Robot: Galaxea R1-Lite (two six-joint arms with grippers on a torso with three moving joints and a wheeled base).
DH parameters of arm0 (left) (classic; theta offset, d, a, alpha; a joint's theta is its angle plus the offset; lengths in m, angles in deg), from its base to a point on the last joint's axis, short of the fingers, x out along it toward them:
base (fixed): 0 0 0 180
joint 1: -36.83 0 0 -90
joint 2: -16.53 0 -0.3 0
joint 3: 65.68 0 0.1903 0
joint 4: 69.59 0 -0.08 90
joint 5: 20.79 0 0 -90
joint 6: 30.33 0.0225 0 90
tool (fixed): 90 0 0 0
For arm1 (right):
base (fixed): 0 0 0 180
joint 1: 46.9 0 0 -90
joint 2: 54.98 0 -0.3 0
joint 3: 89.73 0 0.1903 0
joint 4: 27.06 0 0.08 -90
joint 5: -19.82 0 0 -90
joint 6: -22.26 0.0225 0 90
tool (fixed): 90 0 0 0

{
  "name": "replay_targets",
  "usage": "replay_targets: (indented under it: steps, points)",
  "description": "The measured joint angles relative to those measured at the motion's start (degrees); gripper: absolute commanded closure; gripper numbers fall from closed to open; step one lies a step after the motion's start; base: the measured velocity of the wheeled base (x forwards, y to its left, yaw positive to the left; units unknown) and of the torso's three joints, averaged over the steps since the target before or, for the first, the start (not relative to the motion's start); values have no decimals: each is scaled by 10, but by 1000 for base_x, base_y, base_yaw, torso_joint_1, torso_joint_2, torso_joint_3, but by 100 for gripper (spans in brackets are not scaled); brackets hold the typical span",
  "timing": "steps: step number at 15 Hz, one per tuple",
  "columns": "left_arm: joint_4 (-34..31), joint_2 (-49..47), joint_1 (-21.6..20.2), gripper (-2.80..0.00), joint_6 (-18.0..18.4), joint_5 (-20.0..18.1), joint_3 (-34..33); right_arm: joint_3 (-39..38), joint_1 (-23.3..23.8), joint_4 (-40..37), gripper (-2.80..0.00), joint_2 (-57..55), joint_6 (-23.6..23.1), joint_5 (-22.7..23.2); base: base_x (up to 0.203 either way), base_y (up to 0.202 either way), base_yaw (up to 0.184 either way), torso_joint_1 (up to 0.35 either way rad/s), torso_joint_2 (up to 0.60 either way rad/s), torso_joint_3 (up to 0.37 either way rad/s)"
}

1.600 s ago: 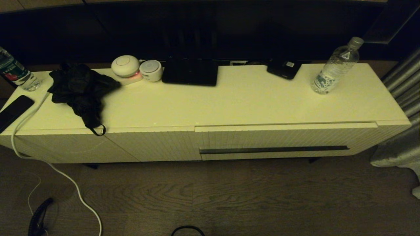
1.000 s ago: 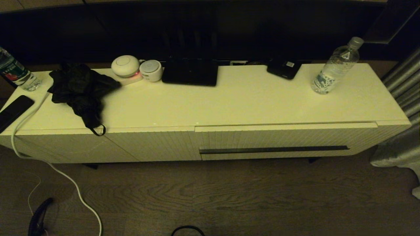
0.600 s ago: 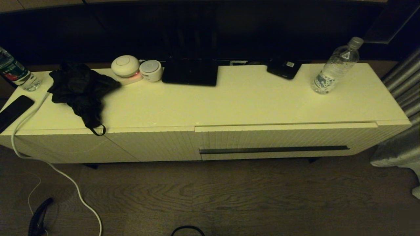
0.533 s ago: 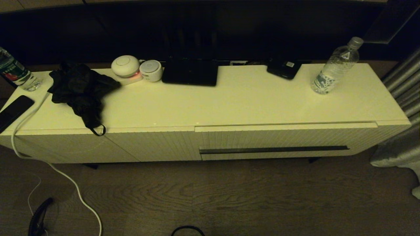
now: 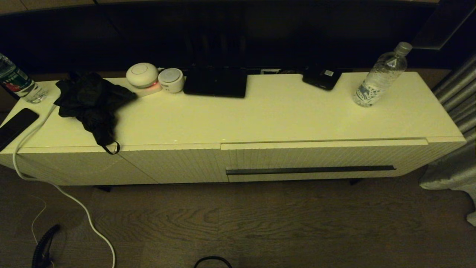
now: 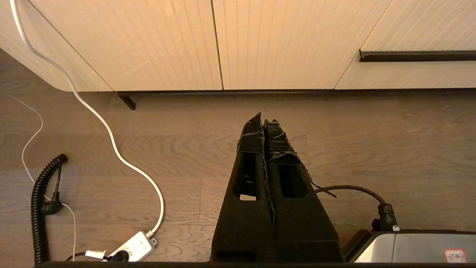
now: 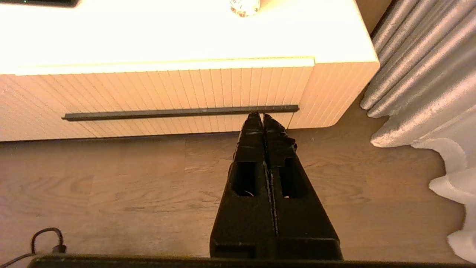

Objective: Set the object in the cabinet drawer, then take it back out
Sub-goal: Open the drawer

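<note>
The clear water bottle (image 5: 381,74) with a grey cap stands upright near the right end of the cream cabinet's top (image 5: 260,115); its base (image 7: 244,6) shows in the right wrist view. The cabinet drawer (image 5: 323,158) with its ribbed front is closed, its dark bar handle (image 5: 310,170) running along it. My right gripper (image 7: 262,116) hangs shut and empty over the floor in front of the handle's (image 7: 180,112) right end. My left gripper (image 6: 263,121) is shut and empty over the floor before the handle-less ribbed panels (image 6: 178,41). Neither arm shows in the head view.
On the cabinet top lie a black cloth (image 5: 91,102), two white round devices (image 5: 154,78), dark boxes (image 5: 215,83), a phone (image 5: 16,124) and a green-and-red labelled bottle (image 5: 16,82). A white cable (image 5: 74,201) trails to the floor. Grey curtains (image 5: 455,123) hang at the right.
</note>
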Motion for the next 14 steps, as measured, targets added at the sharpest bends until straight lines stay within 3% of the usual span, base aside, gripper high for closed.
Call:
replay_targets:
  steps: [2, 5, 9, 12, 14]
  points:
    - [0, 0, 0, 0, 0, 0, 0, 62, -3, -25, 0, -73, -15, 6, 0, 0, 0, 0, 0, 0]
    - [0, 0, 0, 0, 0, 0, 0, 164, -6, -81, 0, -203, -86, 39, 0, 0, 0, 0, 0, 0]
    - [0, 0, 0, 0, 0, 0, 0, 285, -20, -160, 0, -375, -261, 63, 0, 0, 0, 0, 0, 0]
    - [0, 0, 0, 0, 0, 0, 0, 338, -94, -187, 0, -481, -380, 59, 0, 0, 0, 0, 0, 0]
    - [0, 0, 0, 0, 0, 0, 0, 356, -160, -189, 0, -544, -407, 36, 0, 0, 0, 0, 0, 0]
